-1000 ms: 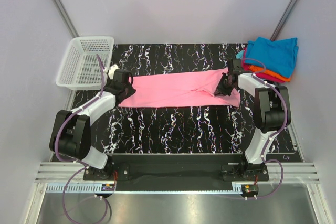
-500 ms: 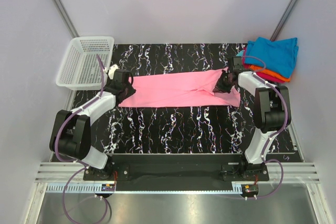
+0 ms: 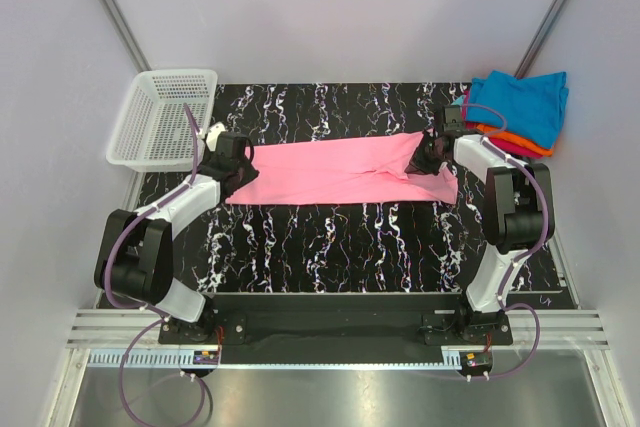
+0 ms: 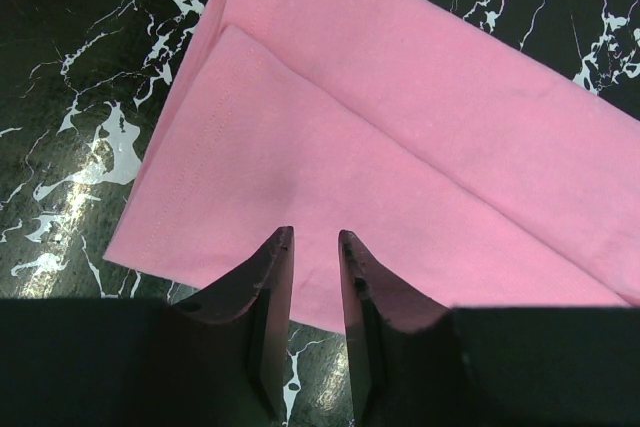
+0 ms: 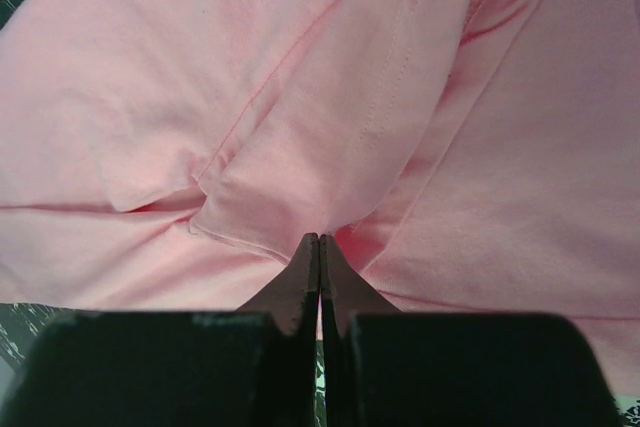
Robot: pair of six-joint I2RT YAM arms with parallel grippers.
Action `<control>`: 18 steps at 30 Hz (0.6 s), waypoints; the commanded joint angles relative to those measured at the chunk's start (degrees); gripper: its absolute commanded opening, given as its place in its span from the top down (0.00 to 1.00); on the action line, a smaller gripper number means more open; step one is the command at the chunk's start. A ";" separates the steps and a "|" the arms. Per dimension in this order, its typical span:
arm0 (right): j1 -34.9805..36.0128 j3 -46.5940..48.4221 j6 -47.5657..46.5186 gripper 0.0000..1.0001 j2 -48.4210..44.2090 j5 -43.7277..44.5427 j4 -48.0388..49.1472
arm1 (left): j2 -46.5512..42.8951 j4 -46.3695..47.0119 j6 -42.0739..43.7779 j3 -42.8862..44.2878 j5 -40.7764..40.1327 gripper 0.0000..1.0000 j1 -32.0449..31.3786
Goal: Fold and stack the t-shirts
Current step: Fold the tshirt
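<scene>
Folding of the pink t-shirt (image 3: 330, 172) is judged to be the step in hand: the shirt is laid flat across the middle of the black marbled table (image 3: 330, 247), already doubled lengthwise into a long band, with one layer seen lapped over another in the left wrist view. The left gripper (image 4: 313, 237) is poised at the band's left end, its jaws parted only narrowly over the cloth near the edge, and nothing is gripped between them. The right gripper (image 5: 319, 239) is set at the rumpled right end, where the sleeves are gathered; its fingers are pressed together, and creases drawn toward the tips suggest that a fold of the shirt is pinched there. A crosswise fold is probably called for next, so the left end must first be clamped, and then one end carried over the other without the layers being dragged askew. The bunched cloth under the right gripper is likely to need smoothing. At the far right corner a stack of folded t-shirts (image 3: 520, 107) is kept, teal-blue on top with orange and magenta beneath, close beside the right arm. A white mesh basket (image 3: 140, 127) is placed at the far left corner, just beyond the left gripper.
</scene>
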 commanded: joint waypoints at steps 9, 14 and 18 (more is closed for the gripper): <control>0.55 1.06 -0.54 0.78 -3.33 0.44 -0.43 | -0.70 0.96 0.40 1.10 0.13 0.71 0.06; 0.99 -0.17 -0.44 0.68 -2.19 1.95 -2.28 | -0.70 1.14 0.23 0.92 0.04 0.71 0.06; 1.16 -0.79 0.26 0.69 -1.23 1.42 -2.45 | -0.70 1.14 0.14 0.66 0.04 0.71 0.06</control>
